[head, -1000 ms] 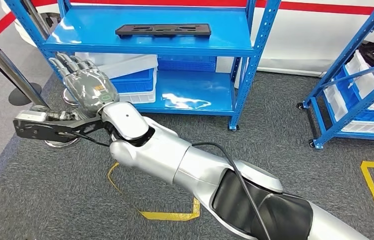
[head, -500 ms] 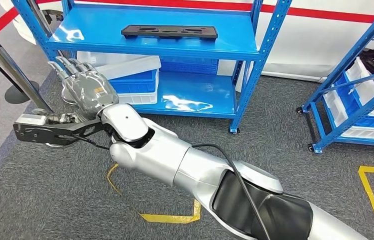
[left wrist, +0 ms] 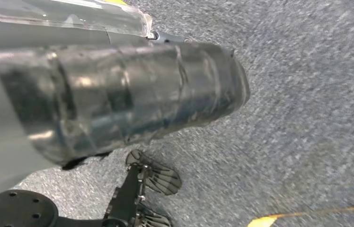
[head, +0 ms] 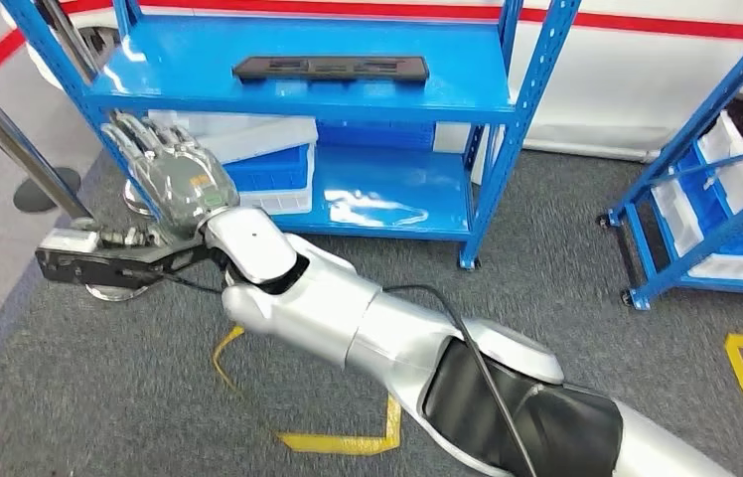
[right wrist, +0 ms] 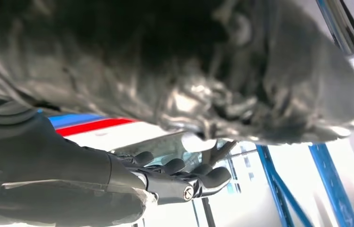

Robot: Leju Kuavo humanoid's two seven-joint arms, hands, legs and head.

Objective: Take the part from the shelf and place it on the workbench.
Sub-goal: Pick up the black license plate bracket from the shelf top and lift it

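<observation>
Part (head: 331,69) looks flat, stiff, light, so grip its long edges; right hand (head: 171,177) open, empty, near shelf (head: 467,95) left post.

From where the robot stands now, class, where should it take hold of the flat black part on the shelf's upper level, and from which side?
Probably across a long edge near the middle of the black part, coming from the shelf's open front. It lies flat, long and thin, lengthwise along the front edge. The right hand, fingers spread, is lower and to the left.
</observation>
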